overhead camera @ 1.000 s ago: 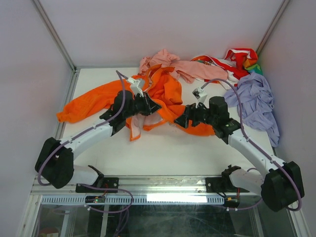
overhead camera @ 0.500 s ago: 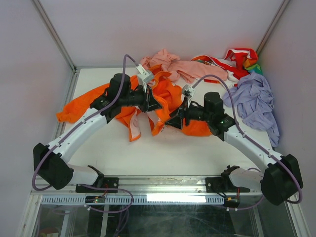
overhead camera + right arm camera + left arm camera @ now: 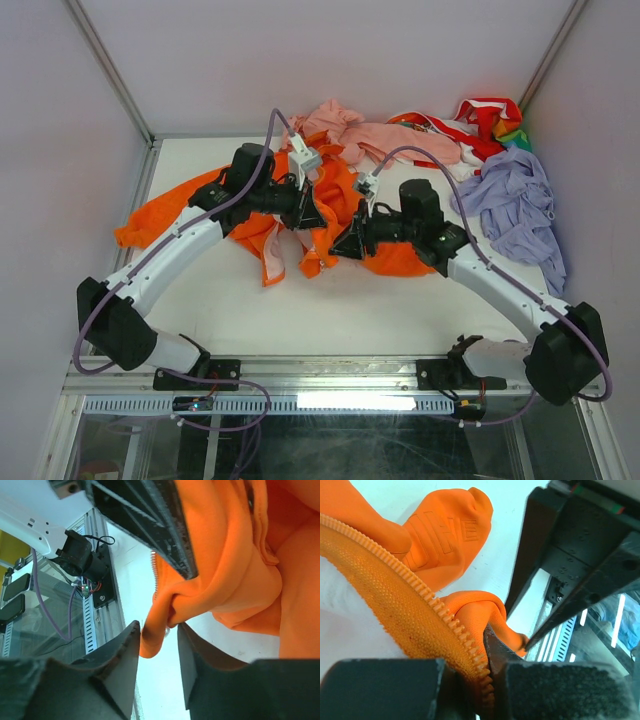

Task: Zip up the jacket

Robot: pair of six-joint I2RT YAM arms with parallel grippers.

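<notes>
The orange jacket lies spread across the table's middle, its left sleeve reaching left. My left gripper is over its centre and is shut on the jacket's front edge. In the left wrist view the orange zipper teeth run down into my gripper. My right gripper is just right of the left one. In the right wrist view a fold of orange jacket fabric hangs between my gripper's two fingers. The dark chest patch is hidden.
A pale pink garment lies at the back, a red, white and multicoloured garment at the back right, and a lilac garment along the right wall. Enclosure walls stand close on both sides. A metal rail runs along the near edge.
Both grippers have moved up and closer together. The jacket's middle has been pulled up and bunched with them.
</notes>
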